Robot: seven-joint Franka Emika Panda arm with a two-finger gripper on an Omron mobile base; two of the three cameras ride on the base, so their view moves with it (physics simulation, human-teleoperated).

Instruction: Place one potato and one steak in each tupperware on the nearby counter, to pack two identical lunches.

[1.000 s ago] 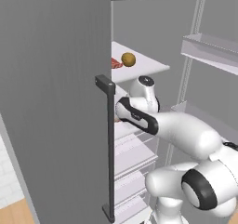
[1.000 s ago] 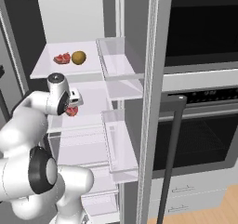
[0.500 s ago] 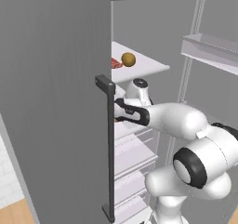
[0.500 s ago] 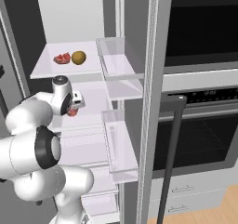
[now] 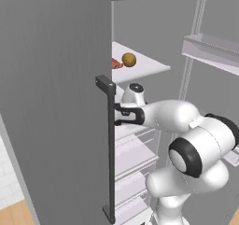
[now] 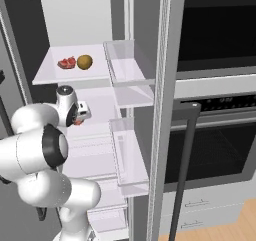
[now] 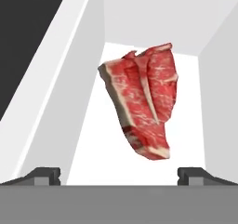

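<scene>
My gripper (image 7: 120, 174) is open, its fingertips (image 7: 44, 174) wide apart at the bottom of the hand view. Just ahead of them a red-pink steak (image 7: 144, 104) with pale streaks lies on a white fridge shelf (image 7: 93, 167), untouched. In the left base view the gripper (image 5: 120, 116) reaches into the fridge at the second shelf, beside the door edge. On the shelf above lie a golden-brown potato (image 5: 129, 59) (image 6: 84, 61) and another steak (image 5: 116, 63) (image 6: 67, 63), side by side. The tupperware and the counter are out of view.
The open grey fridge door with its dark handle (image 5: 110, 149) stands close on the arm's left. Clear door bins (image 6: 125, 60) hang on the right-hand door. White drawers (image 5: 130, 158) sit below the shelves. A black wall oven (image 6: 215, 135) stands to the fridge's right.
The arm's elbow has risen and moved in toward the fridge and its forearm now lies level toward the second shelf. The hand has moved lower, toward the steak. The jaws stay open.
</scene>
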